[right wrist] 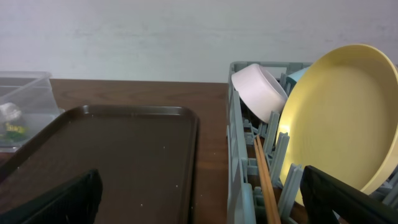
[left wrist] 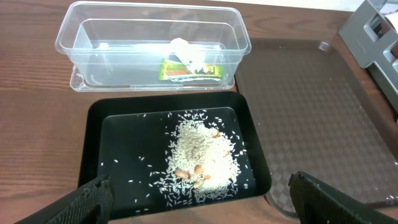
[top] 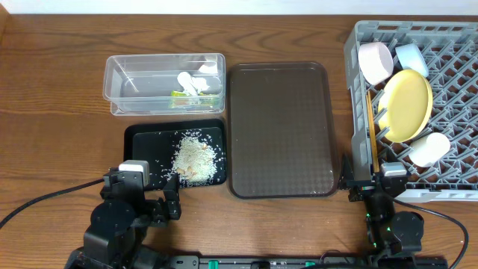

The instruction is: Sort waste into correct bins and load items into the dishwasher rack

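Note:
The clear tub [top: 119, 84] holds white tissue [top: 191, 82] and the green-and-orange wrapper [top: 181, 95]; both show in the left wrist view [left wrist: 186, 51] [left wrist: 189, 70]. The black tray [top: 142, 142] holds a rice pile [top: 196, 158] [left wrist: 202, 152]. The grey rack [top: 455, 82] holds the yellow plate [top: 407, 104] [right wrist: 348, 118], pinkish bowl [top: 376, 61] [right wrist: 260, 90], blue bowl [top: 412, 58], white cup [top: 431, 148] and chopsticks [top: 371, 127] [right wrist: 266, 180]. My left gripper [top: 149, 200] [left wrist: 199, 199] is open and empty at the black tray's near edge. My right gripper [top: 371, 188] [right wrist: 199, 193] is open and empty at the rack's near left corner.
A large brown serving tray [top: 281, 128] [right wrist: 112, 149] lies between the bins and the rack. The black tray sits just in front of the clear tub. Cables run out to the sides from both grippers.

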